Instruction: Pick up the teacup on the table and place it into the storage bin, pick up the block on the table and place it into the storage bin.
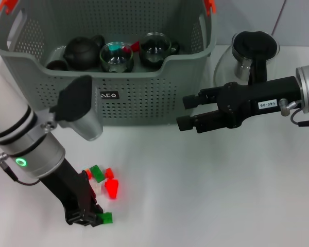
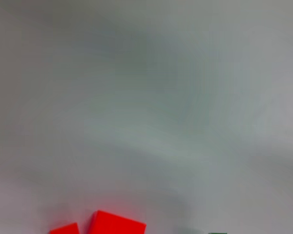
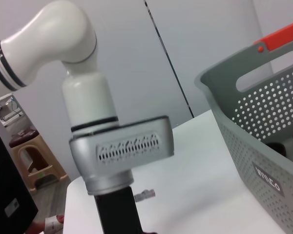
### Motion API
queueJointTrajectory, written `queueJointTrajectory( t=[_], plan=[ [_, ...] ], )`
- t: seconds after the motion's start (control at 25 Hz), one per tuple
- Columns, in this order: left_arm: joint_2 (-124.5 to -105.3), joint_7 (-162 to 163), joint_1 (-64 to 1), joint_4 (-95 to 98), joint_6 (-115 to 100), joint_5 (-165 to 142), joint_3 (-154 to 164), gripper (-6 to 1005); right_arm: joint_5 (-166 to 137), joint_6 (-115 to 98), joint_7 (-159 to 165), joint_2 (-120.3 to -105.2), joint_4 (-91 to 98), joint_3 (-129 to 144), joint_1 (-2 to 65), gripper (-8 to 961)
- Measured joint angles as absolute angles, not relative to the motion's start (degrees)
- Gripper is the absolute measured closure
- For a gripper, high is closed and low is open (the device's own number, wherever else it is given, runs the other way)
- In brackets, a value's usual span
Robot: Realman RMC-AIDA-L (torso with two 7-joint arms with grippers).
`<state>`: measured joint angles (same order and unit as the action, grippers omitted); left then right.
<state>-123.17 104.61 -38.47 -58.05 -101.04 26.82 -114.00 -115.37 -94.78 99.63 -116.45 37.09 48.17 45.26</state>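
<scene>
The grey-green perforated storage bin [image 1: 144,98] stands at the back of the white table, and its wall also shows in the right wrist view [image 3: 263,117]. Inside it lie two glass teacups [image 1: 116,56] [image 1: 154,50] and a dark teapot [image 1: 81,50]. No teacup shows on the table. Small blocks lie at the front left: red blocks [image 1: 112,189], a green one [image 1: 96,172] and another green block [image 1: 107,218]. My left gripper [image 1: 90,215] is down at the table right beside that last green block. My right gripper [image 1: 188,113] hovers open and empty in front of the bin's right corner.
A glass kettle with a black lid [image 1: 252,51] stands to the right of the bin, behind my right arm. Red blocks [image 2: 118,224] edge into the left wrist view over bare table. My left arm [image 3: 122,151] shows on the left in the right wrist view.
</scene>
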Motion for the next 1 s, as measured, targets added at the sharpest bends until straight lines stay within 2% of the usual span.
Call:
queueJointTrajectory(
  t=[0.2,0.28,0.56,0.68,1.0],
  plan=[
    [-122.53,103.69,-40.30,-59.74,-105.26,28.10,-120.63,826,-115.39,-94.97,98.95,-116.43,37.09,47.75,45.26,129],
    [-121.56,103.18,-41.48,-60.18,-107.63,30.45,-125.18,823,-115.40,-95.47,98.70,-116.23,37.09,47.40,45.26,129],
    [-115.20,104.26,-45.29,-59.75,-110.55,44.23,-145.14,812,-115.41,-97.44,98.35,-115.56,37.11,46.61,45.30,128],
    [-113.17,105.88,-46.16,-59.08,-107.11,49.27,-149.39,807,-115.40,-98.41,98.28,-115.23,37.53,46.30,45.20,128],
    [-111.68,112.10,-49.45,-50.42,-82.49,50.95,-146.96,795,-115.41,-99.93,98.17,-114.33,37.71,46.19,45.05,129]
  ],
)
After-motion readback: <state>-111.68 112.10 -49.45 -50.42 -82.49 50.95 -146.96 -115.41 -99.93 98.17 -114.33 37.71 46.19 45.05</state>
